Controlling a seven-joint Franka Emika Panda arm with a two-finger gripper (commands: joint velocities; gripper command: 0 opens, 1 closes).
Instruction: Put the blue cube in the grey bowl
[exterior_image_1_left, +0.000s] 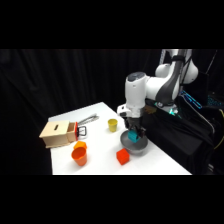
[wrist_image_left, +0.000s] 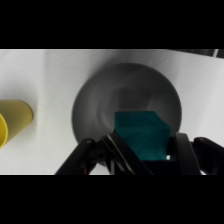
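The blue cube (exterior_image_1_left: 132, 136) is a small teal block held between the fingers of my gripper (exterior_image_1_left: 133, 133), which is shut on it. It hangs just over the inside of the grey bowl (exterior_image_1_left: 136, 147) near the table's right edge. In the wrist view the blue cube (wrist_image_left: 142, 134) fills the space between the two fingers of the gripper (wrist_image_left: 148, 150), with the round grey bowl (wrist_image_left: 97, 95) directly beneath it. The cube's underside is hidden, so I cannot tell whether it touches the bowl's floor.
A small yellow cup (exterior_image_1_left: 113, 124) (wrist_image_left: 14, 120) stands left of the bowl. A red-orange cube (exterior_image_1_left: 123, 156) and an orange cup (exterior_image_1_left: 79, 155) sit near the front edge. A wooden box (exterior_image_1_left: 57, 134) and metal tongs (exterior_image_1_left: 88, 120) lie at the left.
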